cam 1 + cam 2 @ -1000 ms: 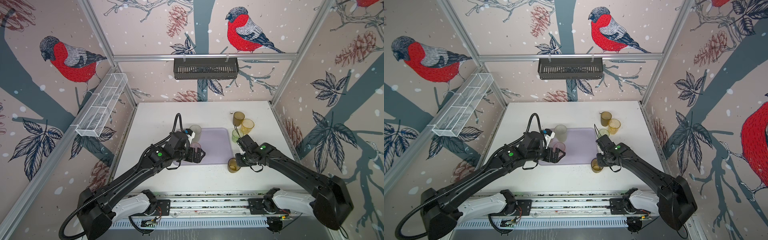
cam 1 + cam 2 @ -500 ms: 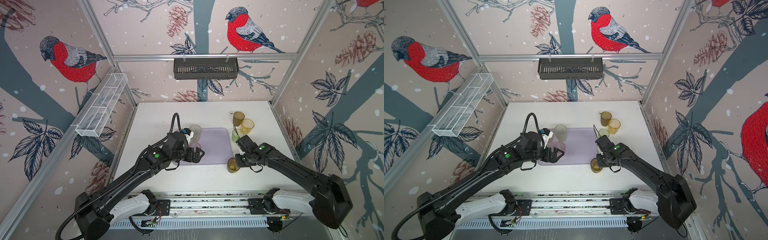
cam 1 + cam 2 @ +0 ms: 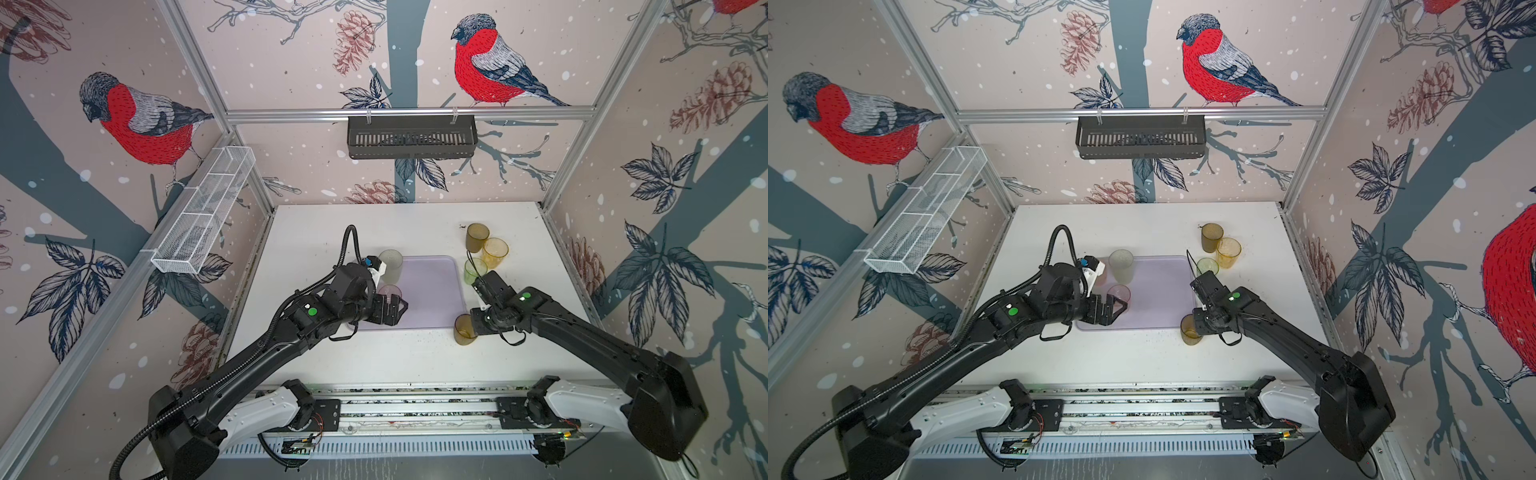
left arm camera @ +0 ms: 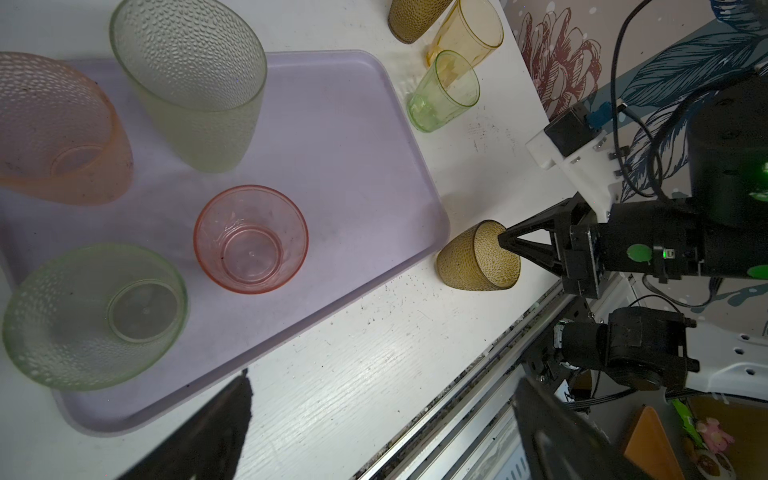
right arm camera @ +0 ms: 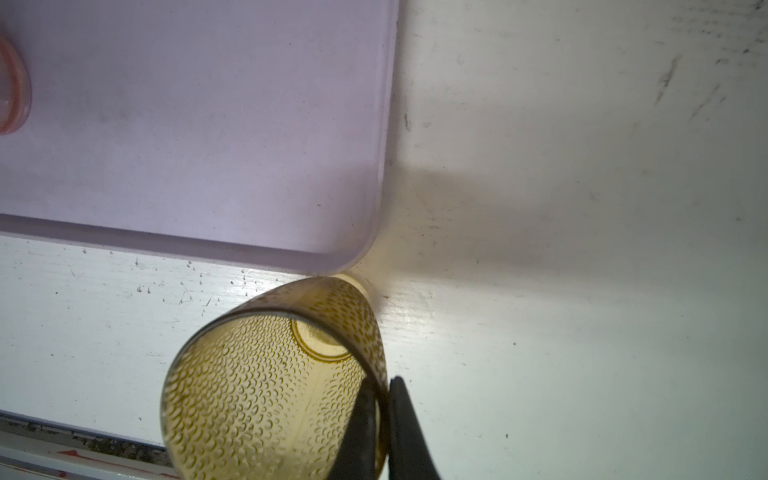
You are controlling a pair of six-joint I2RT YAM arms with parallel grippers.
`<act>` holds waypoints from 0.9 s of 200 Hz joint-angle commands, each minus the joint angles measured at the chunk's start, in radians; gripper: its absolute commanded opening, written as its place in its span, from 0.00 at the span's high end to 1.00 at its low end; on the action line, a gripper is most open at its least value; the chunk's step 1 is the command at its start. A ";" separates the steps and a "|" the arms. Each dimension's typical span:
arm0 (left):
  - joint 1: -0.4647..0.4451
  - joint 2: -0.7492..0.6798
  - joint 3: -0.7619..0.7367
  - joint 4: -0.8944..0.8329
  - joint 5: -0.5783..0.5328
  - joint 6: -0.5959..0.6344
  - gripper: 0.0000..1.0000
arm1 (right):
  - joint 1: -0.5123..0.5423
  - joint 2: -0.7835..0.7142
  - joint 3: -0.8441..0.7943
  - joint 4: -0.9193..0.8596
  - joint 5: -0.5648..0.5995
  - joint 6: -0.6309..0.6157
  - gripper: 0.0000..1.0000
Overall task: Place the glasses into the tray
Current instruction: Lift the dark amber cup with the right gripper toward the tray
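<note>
The lavender tray (image 3: 432, 299) lies mid-table and holds several glasses: a pink one (image 4: 251, 241), a dimpled green one (image 4: 91, 316), a tall frosted one (image 4: 195, 91) and a dimpled pink one (image 4: 54, 133). My left gripper (image 3: 395, 309) hangs open over the tray's near left part, nothing between its fingers (image 4: 224, 415). My right gripper (image 5: 380, 399) is shut on the wall of a dimpled amber glass (image 5: 257, 390), one finger inside and one outside. That glass leans beside the tray's near right corner (image 5: 357, 249). Olive (image 3: 476, 237), yellow (image 3: 494, 252) and green (image 3: 475, 270) glasses stand right of the tray.
A black slotted basket (image 3: 411, 137) hangs on the back wall and a white wire basket (image 3: 203, 216) on the left wall. The rail (image 3: 415, 407) with both arm bases runs along the table's near edge. Frame posts stand at the back corners.
My right gripper's jaws have closed onto the amber glass's wall. The left arm has hardly moved and stays open.
</note>
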 commanded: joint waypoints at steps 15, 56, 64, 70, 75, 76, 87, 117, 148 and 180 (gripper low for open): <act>0.001 -0.007 0.004 0.013 -0.014 -0.009 0.02 | 0.004 -0.022 0.008 -0.022 0.024 0.002 0.96; 0.000 -0.008 0.005 0.017 -0.020 -0.016 0.02 | 0.005 -0.036 0.037 -0.045 0.027 0.002 0.97; 0.001 -0.009 0.004 0.018 -0.019 -0.017 0.02 | 0.008 -0.038 0.045 -0.051 0.030 0.002 0.97; 0.001 -0.010 0.002 0.018 -0.019 -0.019 0.02 | 0.009 -0.038 0.053 -0.054 0.032 0.002 0.97; 0.000 -0.010 0.002 0.018 -0.019 -0.020 0.02 | 0.009 -0.040 0.059 -0.058 0.034 0.002 0.97; 0.001 -0.010 0.002 0.019 -0.019 -0.020 0.02 | 0.010 -0.040 0.059 -0.058 0.035 0.002 0.97; 0.000 -0.011 0.000 0.018 -0.019 -0.023 0.02 | 0.011 -0.041 0.072 -0.067 0.038 0.001 0.97; 0.000 -0.017 -0.007 0.025 -0.019 -0.034 0.02 | 0.014 -0.039 0.100 -0.079 0.042 -0.004 0.97; 0.000 -0.023 -0.019 0.033 -0.020 -0.049 0.02 | 0.017 -0.024 0.134 -0.090 0.042 -0.013 0.98; 0.001 -0.032 -0.024 0.032 -0.034 -0.056 0.02 | 0.017 -0.008 0.180 -0.104 0.047 -0.024 0.98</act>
